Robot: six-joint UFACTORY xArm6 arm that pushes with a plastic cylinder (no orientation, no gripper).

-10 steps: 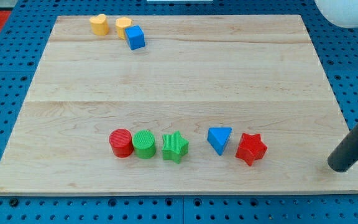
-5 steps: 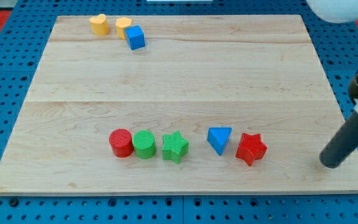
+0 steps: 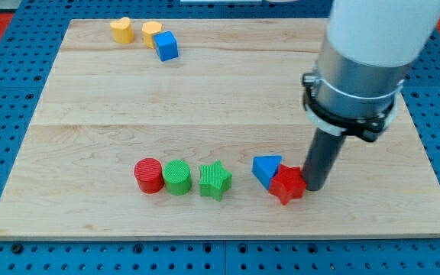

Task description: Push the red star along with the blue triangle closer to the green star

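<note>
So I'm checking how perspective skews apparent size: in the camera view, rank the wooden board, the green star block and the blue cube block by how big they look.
1. Wooden board, by far the largest.
2. and 3. Green star block and blue cube block: the star looks slightly bigger, but it sits nearer the view's bottom, probably closer to the camera, so I won't rank them.

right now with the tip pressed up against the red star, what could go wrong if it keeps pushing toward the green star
My tip sits at the red star's right side, and the star overlaps the blue triangle's lower right corner, so the push is off-centre: the triangle may pivot toward the view's top and slip away. Pushing too far could also ram the green star into the green cylinder and red cylinder beside it.
</note>
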